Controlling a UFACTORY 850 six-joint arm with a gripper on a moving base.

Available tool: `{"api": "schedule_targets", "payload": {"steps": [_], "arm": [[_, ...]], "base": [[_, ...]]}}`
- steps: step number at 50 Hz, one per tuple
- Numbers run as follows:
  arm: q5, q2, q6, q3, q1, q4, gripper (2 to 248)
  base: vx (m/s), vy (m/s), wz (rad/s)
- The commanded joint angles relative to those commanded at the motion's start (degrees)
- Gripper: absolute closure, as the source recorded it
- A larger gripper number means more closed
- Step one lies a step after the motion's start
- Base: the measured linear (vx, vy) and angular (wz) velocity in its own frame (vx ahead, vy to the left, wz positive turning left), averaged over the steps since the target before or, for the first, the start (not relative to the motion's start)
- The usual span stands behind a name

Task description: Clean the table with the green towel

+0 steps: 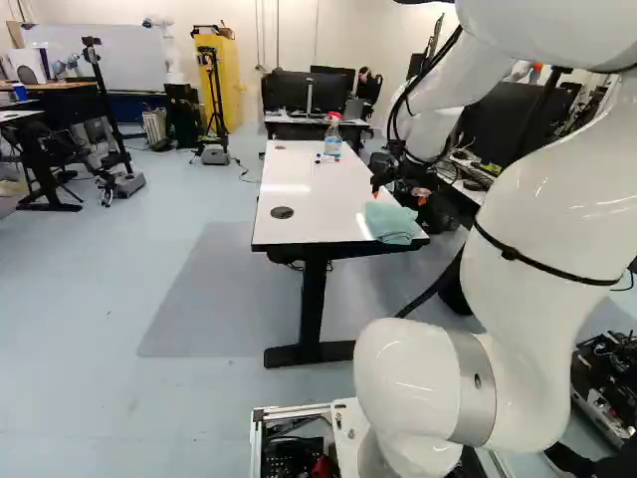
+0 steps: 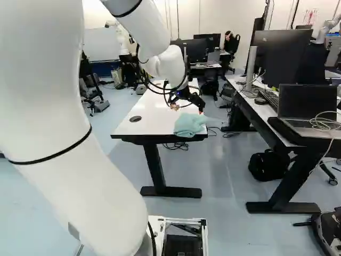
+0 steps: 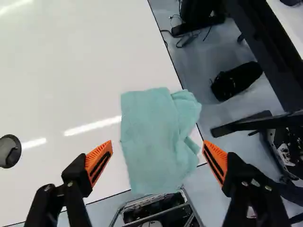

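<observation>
The end effector (image 2: 187, 109) is spread wide above the bench (image 2: 154, 114). The green towel (image 3: 151, 137) lies rumpled at the bench's corner—partly over its edge—and a bottle (image 1: 332, 136) stands toward the far end.

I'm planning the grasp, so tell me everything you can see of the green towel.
The green towel is pale teal, soft-looking cloth, loosely folded in layers: fairly flat on one side, creased and bunched on the other. It lies at the near right corner of the white table, spilling past the edges. The open gripper hovers above, not gripping it.
</observation>
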Motion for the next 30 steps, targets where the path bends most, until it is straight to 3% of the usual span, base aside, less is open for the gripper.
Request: {"api": "schedule_targets", "payload": {"steps": [30], "arm": [[0.0,1.8,0.0,0.8,5.8,0.0,3]], "base": [[0.0,0.0,0.0]]}}
